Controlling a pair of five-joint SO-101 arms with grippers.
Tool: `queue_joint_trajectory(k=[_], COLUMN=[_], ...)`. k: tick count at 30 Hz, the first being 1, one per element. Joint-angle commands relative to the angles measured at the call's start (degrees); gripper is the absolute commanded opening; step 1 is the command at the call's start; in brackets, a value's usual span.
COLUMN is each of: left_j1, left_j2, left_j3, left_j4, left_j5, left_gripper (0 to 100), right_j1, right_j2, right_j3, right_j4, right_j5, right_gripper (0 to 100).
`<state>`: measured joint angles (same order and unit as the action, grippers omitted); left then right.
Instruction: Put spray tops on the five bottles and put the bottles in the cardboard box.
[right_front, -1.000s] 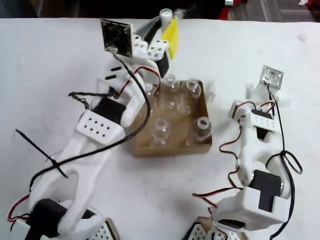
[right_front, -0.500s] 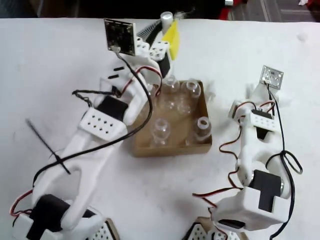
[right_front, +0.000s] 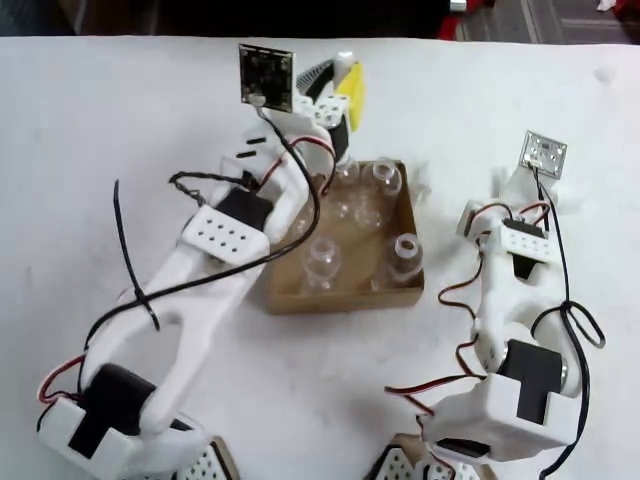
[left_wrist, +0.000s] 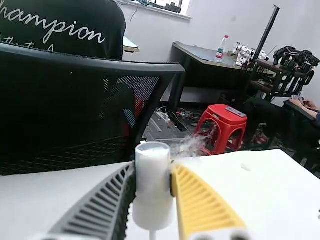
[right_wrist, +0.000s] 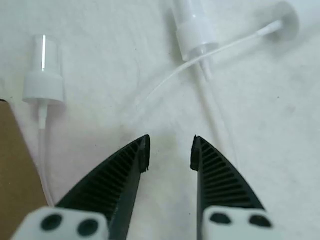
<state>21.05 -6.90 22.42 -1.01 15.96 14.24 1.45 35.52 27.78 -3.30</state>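
Note:
The cardboard box (right_front: 340, 292) sits mid-table and holds several clear bottles without tops, such as one (right_front: 405, 250) at its near right and one (right_front: 322, 258) beside it. My left gripper (right_front: 343, 72) hovers just past the box's far edge. Its grey and yellow fingers are shut on a white spray top (left_wrist: 152, 182), seen in the high view too (right_front: 345, 60). My right gripper (right_wrist: 169, 150) hangs open over the white table to the right of the box. Loose spray tops (right_wrist: 44, 75) (right_wrist: 194, 35) with thin tubes lie ahead of it, untouched.
The box's brown edge (right_wrist: 12, 165) shows beside the right gripper. A third spray top (right_wrist: 287, 15) lies farther off, its tube crossing one of the others. The right arm (right_front: 510, 300) stands right of the box. Beyond the table's far edge are a black chair (left_wrist: 75, 110) and a person.
The left arm has swung to the right with the spray top in its gripper, ending nearer the box's far edge. The right arm has kept still.

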Motion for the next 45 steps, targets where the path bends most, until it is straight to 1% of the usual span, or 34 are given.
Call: queue_joint_trajectory(k=[1, 7, 12, 14, 41, 43, 45], left_j1=[1.7, 1.5, 1.7, 1.8, 1.3, 1.3, 1.3], left_j2=[-0.4, 0.0, 0.1, 0.1, -0.3, -0.3, -0.3], left_j3=[1.4, 3.2, 4.4, 5.6, 11.0, 11.0, 11.0], left_j4=[-2.0, -1.9, -2.1, -2.1, -2.1, -2.1, -2.1], left_j5=[-1.1, -1.1, -6.5, -7.1, -7.2, -7.2, -7.2], left_gripper=[2, 2, 2, 2, 2, 4, 9], right_j1=[-0.5, -0.5, -0.5, -0.5, -0.5, -0.5, -0.5], right_j2=[-0.2, -0.2, -0.2, -0.2, -0.2, -0.2, -0.2], right_j3=[-2.4, -2.4, -2.4, -2.4, -2.4, -2.4, -2.4], right_j4=[-1.0, -1.0, -1.0, -1.0, -1.0, -1.0, -1.0], right_j5=[0.5, 0.5, 0.5, 0.5, 0.5, 0.5, 0.5], right_gripper=[11.9, 11.9, 11.9, 11.9, 11.9, 11.9, 11.9])
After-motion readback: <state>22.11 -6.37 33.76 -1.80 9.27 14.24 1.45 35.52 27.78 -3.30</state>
